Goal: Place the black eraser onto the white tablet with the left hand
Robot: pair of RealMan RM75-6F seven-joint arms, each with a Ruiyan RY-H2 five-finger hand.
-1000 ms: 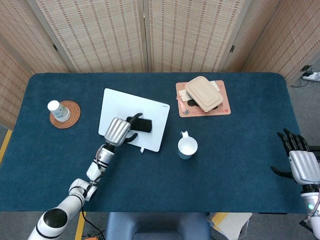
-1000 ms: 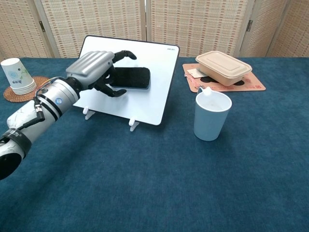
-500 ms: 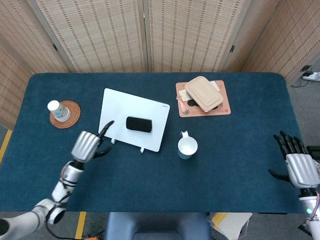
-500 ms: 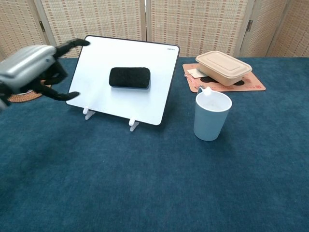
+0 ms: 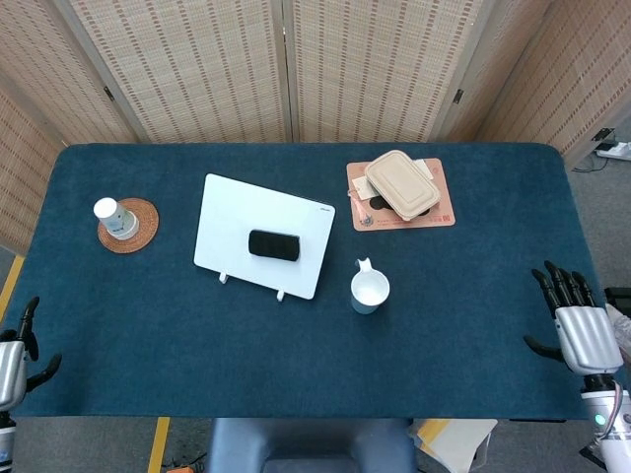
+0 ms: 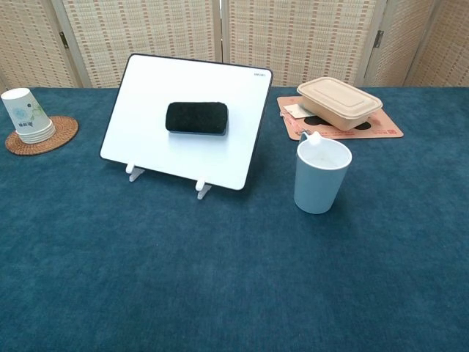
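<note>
Gone from the tablet [image 5: 264, 235], the left hand [image 5: 10, 367] now sits empty, fingers apart, at the frame's lower-left edge. Black eraser [image 5: 273, 244] rests mid-tablet, so the job looks done. Right hand [image 5: 582, 333] idles spread, lower right.

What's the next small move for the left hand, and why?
Probably none beyond parking where it is. The black eraser lies on the white tablet, near its middle, with nothing touching it. The left hand sits at the table's near-left edge, open and empty, well away from the tablet. The placement looks done, so I'd leave the eraser alone.
</note>
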